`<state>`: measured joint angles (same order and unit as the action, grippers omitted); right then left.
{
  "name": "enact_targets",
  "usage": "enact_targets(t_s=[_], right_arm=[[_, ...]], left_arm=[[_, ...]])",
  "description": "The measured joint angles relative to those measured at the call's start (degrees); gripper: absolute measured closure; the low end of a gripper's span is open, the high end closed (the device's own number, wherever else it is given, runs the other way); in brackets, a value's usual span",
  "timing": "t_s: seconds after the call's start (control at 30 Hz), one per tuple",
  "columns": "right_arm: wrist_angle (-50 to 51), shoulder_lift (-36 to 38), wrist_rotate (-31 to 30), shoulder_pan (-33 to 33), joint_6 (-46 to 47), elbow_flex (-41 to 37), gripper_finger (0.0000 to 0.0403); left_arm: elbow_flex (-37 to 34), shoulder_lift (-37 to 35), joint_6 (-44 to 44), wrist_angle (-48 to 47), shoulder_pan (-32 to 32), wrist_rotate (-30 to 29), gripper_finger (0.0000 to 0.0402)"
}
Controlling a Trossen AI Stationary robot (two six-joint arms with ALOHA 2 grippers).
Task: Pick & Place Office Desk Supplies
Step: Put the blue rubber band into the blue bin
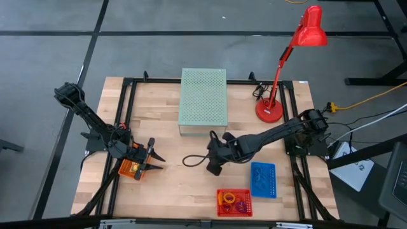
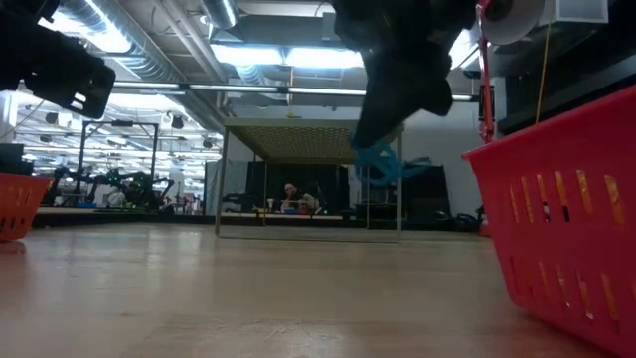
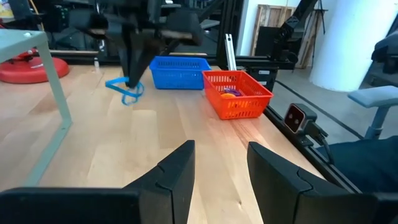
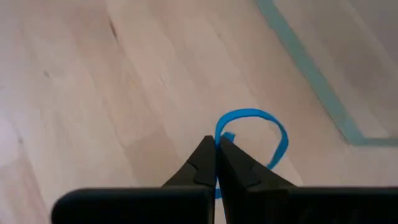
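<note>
Far left of the table: left gripper [image 1: 154, 163] held nearly level well above the wood, fingers [image 3: 177, 171] spread with nothing between them, just beside an orange basket [image 1: 130, 169] partly hidden under the arm; contents too covered to make out. Behind centre: pale green perforated box [image 1: 203, 97] raised on thin legs. Centre: right gripper [image 1: 212, 170] pointing down above bare wood, fingers [image 4: 205, 163] pressed together and pinching a thin blue loop [image 4: 252, 134]. Loop bulging out just past the fingertips, lifted clear of the tabletop in the low view [image 2: 383, 159]; its lower end cut off behind the fingers in the right wrist view. Right of centre, near the front edge: red basket [image 1: 234, 202] holding small yellow, orange and purple pieces, shapes hard to tell apart. Just beside it: blue basket [image 1: 263, 179], contents not distinguishable from its mesh. Back right: red desk lamp [image 1: 269, 109], standing.
</note>
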<state>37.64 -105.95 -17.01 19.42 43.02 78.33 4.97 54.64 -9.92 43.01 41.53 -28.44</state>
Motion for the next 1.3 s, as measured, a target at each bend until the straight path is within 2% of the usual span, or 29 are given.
enact_targets(t_s=[0.2, 0.27, 0.37, 0.6, 0.73, 0.87, 1.03, 1.2, 1.3], right_arm=[[-0.3, 0.0, 2.8, -0.4, -3.0, 0.5, 0.0397], [0.1, 0.0, 3.3, -0.4, -3.4, 0.5, 0.0382], [-0.1, 0.0, 3.4, -0.2, -4.7, 0.5, 0.0332], [-0.1, 0.0, 3.1, -0.2, -6.4, 0.5, 0.0179], [0.1, 0.0, 3.1, -0.2, -6.5, 0.5, 0.0132], [3.1, -0.7, 2.1, -0.5, -4.5, 0.0, 0.013], [2.1, -0.7, 1.0, -1.6, 0.1, -5.1, 0.0159], [-8.5, -0.7, 3.4, -3.4, 1.4, -10.4, 0.0187], [-12.3, -0.7, 4.5, -4.9, 1.1, -11.1, 0.0195]], left_arm=[[0.0, 0.0, -1.5, -1.7, 0.0, 0.0, 0.0258], [0.0, 0.0, -1.5, -1.6, 0.0, 0.0, 0.0258], [0.0, 0.1, -1.5, -1.5, 0.0, -0.1, 0.0258], [0.0, 0.1, -1.5, -1.5, 0.0, -0.2, 0.0258], [0.0, 0.1, -1.5, -1.5, 0.0, -0.2, 0.0258], [0.0, 0.1, -1.5, -1.5, 0.0, -0.3, 0.0258], [0.0, 0.1, -1.5, -1.6, 0.0, -0.4, 0.0258], [0.0, 0.1, -1.5, -1.6, 0.0, -0.4, 0.0258], [0.0, 0.1, -1.7, -1.6, 0.0, -0.4, 0.0258]])
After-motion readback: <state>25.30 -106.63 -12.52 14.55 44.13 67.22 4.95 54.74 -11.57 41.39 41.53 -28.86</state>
